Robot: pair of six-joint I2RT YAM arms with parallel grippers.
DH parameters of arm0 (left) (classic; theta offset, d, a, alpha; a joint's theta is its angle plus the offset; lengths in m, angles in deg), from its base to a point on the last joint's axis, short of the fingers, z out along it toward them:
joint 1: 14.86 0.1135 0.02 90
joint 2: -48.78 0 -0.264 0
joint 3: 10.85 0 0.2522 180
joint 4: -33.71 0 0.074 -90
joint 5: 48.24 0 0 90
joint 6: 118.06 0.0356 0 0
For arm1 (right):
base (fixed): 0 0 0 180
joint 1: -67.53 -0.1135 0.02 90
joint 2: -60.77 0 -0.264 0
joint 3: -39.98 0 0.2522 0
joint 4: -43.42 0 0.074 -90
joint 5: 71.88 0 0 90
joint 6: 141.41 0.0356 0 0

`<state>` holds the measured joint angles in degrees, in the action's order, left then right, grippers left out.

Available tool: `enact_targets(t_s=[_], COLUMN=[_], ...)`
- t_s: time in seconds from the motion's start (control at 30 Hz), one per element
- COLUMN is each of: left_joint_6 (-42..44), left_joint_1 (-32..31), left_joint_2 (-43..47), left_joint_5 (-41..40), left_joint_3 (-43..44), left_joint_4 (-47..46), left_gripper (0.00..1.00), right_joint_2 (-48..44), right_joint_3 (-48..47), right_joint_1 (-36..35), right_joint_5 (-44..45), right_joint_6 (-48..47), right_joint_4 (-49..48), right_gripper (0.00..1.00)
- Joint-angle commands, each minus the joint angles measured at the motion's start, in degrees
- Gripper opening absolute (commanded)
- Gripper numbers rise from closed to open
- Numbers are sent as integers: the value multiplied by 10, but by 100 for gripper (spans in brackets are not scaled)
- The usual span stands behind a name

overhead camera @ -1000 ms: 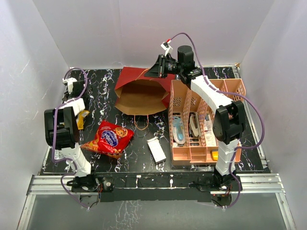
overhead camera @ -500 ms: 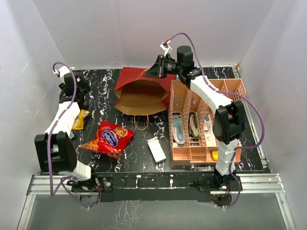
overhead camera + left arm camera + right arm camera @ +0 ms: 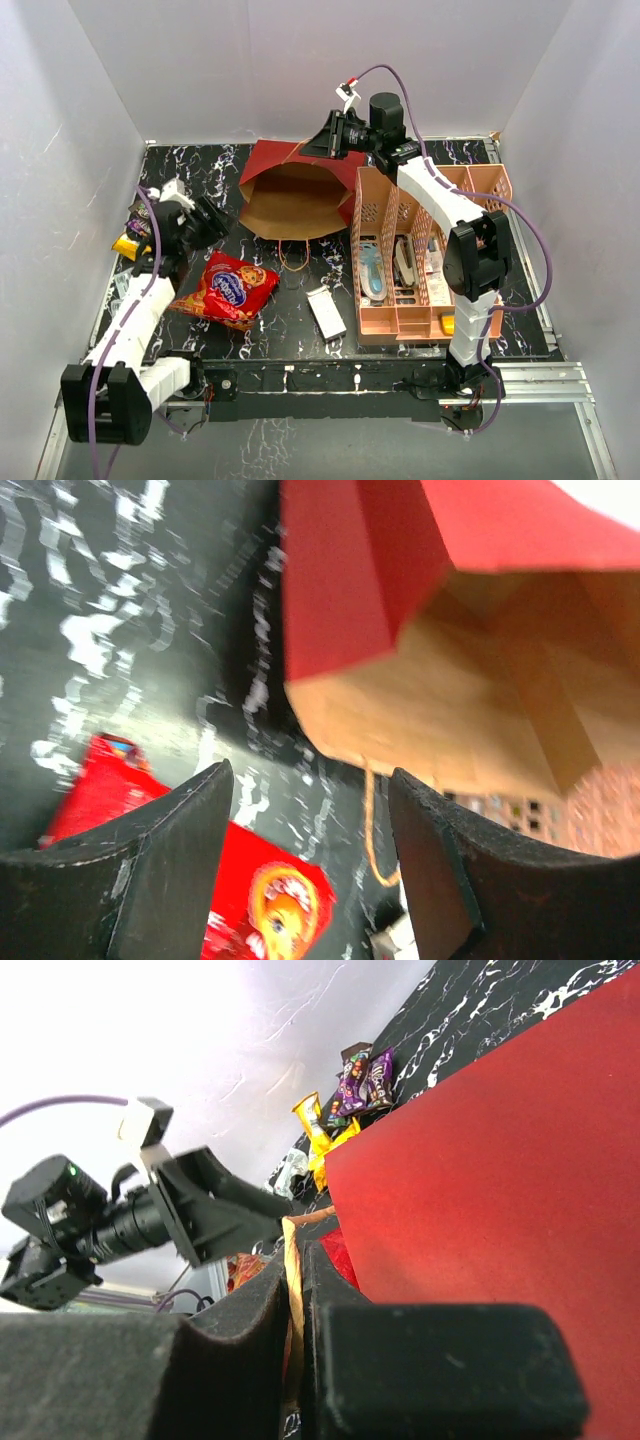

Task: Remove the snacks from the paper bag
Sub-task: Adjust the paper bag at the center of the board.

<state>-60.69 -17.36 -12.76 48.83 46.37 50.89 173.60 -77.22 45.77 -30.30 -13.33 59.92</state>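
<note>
One white box [image 3: 326, 312]: lies flat near the front of the table [image 3: 230, 165], between the big snack and the pink rack.
Large red snack bag [image 3: 228, 290]: out on the table, left of the white box and in front of the paper bag's mouth.
Left gripper [image 3: 207, 222]: hovers just beyond the red snack bag with its fingers spread and nothing between them, pointing toward the bag's mouth.
Small wrappers [image 3: 133, 228]: purple and orange-yellow packets out of the bag at the table's left edge; the right wrist view shows a clear one [image 3: 290, 1170] beside them.
Pink rack [image 3: 425, 250]: just right of the paper bag, with stationery in its slots.
Paper bag [image 3: 295, 195]: dark red, at the middle far side, its mouth facing the near edge and the brown inside showing.
Right gripper [image 3: 322, 143]: at the bag's far upper rim, fingers pressed together on the tan cord handle [image 3: 293, 1290].
</note>
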Motion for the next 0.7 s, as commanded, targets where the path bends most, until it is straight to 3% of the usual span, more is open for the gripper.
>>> enact_targets(t_s=[0.0,0.3,0.4,0.57,0.67], left_joint_6=[-70,-188,-199,-191,-212], left_joint_1=[-36,-105,-160,-239,-257], left_joint_2=[44,-36,-47,-34,-48], left_joint_5=[130,158,108,-54,-67], left_joint_3=[-65,-112,-128,-136,-144], left_joint_4=[-103,-263,-285,-227,-233], left_gripper=[62,61,62,70,71], right_joint_2=[-42,-45,-48,-45,-44], right_joint_3=[-2,-3,-2,-9,-9], right_joint_1=[-1,-2,-2,-1,-1], right_joint_5=[8,10,14,13,12], right_joint_6=[32,37,35,34,32], right_joint_4=[-77,-82,-82,-82,-82], right_gripper=[8,8,8,8,8])
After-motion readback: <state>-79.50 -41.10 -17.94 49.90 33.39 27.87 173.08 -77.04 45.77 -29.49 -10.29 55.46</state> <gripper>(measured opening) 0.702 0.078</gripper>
